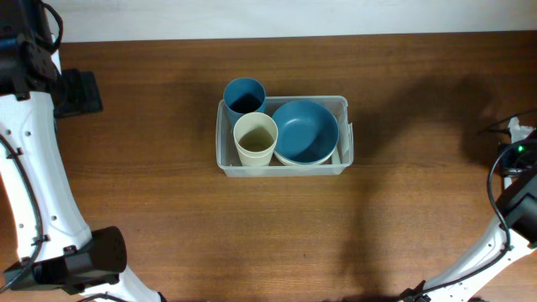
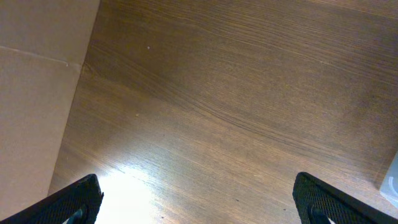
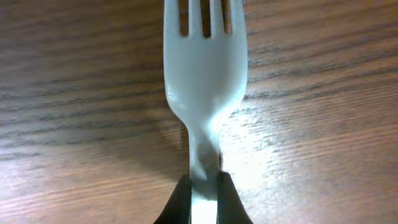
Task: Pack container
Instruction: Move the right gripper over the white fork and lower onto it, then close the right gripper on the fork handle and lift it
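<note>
the right gripper [image 3: 204, 202] is closed on the handle of a white fork [image 3: 205, 74]. the left gripper [image 2: 199, 202] is wide open above the table [image 2: 217, 93]. the container [image 1: 283, 171] stands in the middle of the table, with cups [image 1: 255, 138] and bowls [image 1: 304, 130] inside.

The setting is a robotics laboratory test station. Two white jointed arms with black joints, the left arm [image 1: 38, 180] and the right arm [image 1: 482, 260], stand at opposite ends of a brown wood-grain worktop [image 1: 151, 168]. A green indicator light [image 1: 520, 149] glows on the right-hand unit. One clear container [image 1: 222, 159] of plastic tableware sits at centre.
</note>
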`<state>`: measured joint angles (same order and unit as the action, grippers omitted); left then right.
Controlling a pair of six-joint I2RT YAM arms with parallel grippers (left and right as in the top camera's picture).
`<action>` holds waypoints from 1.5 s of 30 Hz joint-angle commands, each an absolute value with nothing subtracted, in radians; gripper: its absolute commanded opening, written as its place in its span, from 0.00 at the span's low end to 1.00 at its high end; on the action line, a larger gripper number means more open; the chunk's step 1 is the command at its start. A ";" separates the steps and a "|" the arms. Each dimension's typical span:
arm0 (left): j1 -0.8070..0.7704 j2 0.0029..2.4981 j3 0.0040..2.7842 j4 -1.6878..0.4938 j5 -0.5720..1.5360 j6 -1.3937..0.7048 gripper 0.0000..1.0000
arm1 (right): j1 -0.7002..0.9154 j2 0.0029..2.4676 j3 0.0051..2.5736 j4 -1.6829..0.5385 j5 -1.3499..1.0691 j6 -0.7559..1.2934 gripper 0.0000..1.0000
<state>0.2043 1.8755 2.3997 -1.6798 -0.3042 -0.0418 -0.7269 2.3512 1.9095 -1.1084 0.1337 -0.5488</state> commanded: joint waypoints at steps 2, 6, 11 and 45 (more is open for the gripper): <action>0.206 1.851 2.416 -1.678 -0.318 -0.040 1.00 | -0.665 2.365 2.060 -1.148 0.099 -0.533 0.04; 0.206 1.851 2.416 -1.678 -0.318 -0.040 1.00 | -0.600 2.365 2.233 -1.238 0.001 -0.509 0.04; 0.206 1.851 2.416 -1.678 -0.318 -0.040 1.00 | -0.481 2.365 2.497 -1.422 -0.046 -0.413 0.04; 0.206 1.851 2.416 -1.678 -0.318 -0.040 1.00 | -0.445 2.378 2.093 -1.152 0.009 0.035 0.37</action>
